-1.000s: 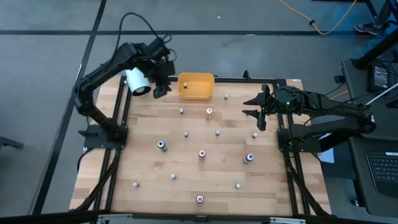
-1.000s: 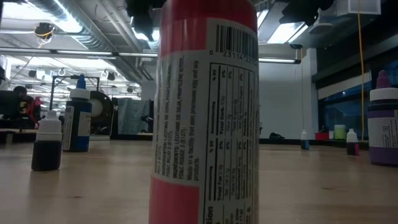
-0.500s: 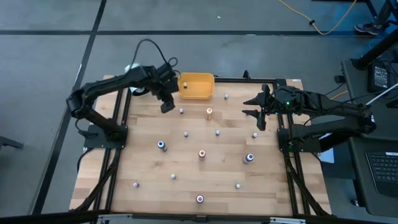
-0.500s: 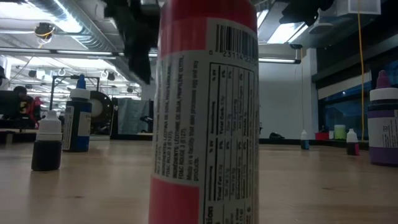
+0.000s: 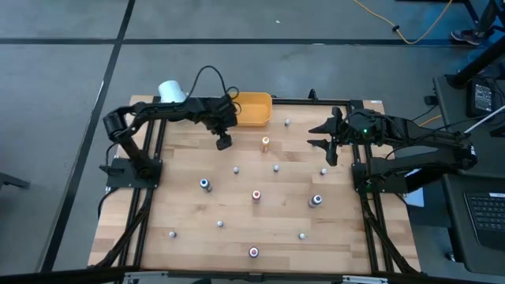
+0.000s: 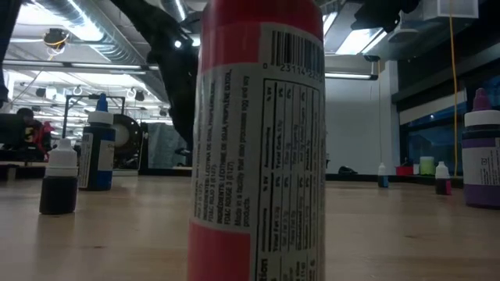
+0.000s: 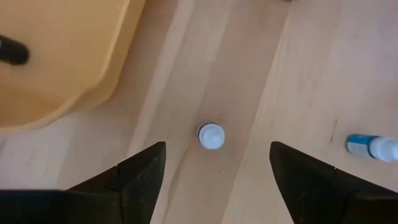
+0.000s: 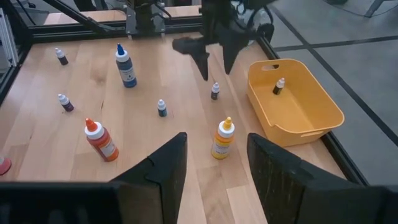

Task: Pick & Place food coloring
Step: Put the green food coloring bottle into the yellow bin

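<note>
High view | left end effector (image 5: 224,143) spread wide, pointing down over white-capped bottle (image 7: 211,135) | beside bin (image 5: 254,110)

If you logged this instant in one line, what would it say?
left gripper: open, above white-capped bottle beside bin | right gripper: idle at table's right edge | bin: one bottle inside

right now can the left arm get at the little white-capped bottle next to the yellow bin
Probably yes. The left gripper hangs right above the white-capped bottle with its fingers spread to either side of it. The bottle stands alone on bare wood, clear of the yellow bin, so nothing blocks the way down.
</note>
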Motion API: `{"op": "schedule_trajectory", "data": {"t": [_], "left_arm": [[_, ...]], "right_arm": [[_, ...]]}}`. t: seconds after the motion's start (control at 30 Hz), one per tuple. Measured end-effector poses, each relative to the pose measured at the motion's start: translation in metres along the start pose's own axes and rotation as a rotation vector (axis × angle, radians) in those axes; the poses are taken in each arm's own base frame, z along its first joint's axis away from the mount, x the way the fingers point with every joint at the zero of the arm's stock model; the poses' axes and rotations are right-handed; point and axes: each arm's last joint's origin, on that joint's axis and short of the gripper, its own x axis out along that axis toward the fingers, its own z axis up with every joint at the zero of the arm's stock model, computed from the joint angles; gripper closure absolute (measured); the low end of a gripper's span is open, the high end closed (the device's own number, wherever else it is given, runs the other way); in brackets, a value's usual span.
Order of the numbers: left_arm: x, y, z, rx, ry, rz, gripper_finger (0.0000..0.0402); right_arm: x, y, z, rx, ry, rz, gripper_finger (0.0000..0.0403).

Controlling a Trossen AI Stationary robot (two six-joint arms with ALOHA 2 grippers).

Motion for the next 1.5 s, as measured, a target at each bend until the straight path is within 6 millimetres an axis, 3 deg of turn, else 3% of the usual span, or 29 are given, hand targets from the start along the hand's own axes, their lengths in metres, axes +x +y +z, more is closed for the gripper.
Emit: {"op": "schedule_trajectory", "data": {"t": [0.37, 0.5, 0.7, 0.97, 1.07, 1.13, 1.23, 1.5], "left_arm": [[0.035, 0.005, -0.001, -0.001, 0.062, -0.004, 0.0120], [0.045, 0.006, -0.001, -0.006, 0.076, -0.002, 0.0138], [0.047, 0.006, -0.001, -0.011, 0.078, -0.003, 0.0199], [0.047, 0.007, -0.001, -0.030, 0.070, -0.001, 0.0323], [0.041, 0.006, -0.001, -0.049, 0.069, -0.022, 0.0334], [0.030, 0.004, 0.002, -0.049, 0.066, -0.031, 0.0334], [-0.003, -0.001, 0.016, -0.037, 0.017, -0.048, 0.0334], [-0.131, -0.006, 0.051, -0.074, -0.174, -0.021, 0.0334]], "right_arm": [[0.000, 0.000, -0.001, -0.001, 0.011, 0.002, 0.0234], [0.000, 0.000, -0.003, -0.002, 0.029, 0.002, 0.0234], [0.000, 0.000, -0.005, 0.020, 0.048, 0.002, 0.0234], [0.000, 0.000, -0.005, 0.019, 0.049, 0.002, 0.0234], [0.000, 0.000, -0.005, 0.020, 0.049, 0.002, 0.0234], [0.000, 0.000, -0.005, 0.020, 0.049, 0.002, 0.0234], [0.000, 0.000, -0.005, 0.019, 0.049, 0.002, 0.0234], [0.000, 0.000, -0.005, 0.019, 0.050, 0.002, 0.0234]]}}
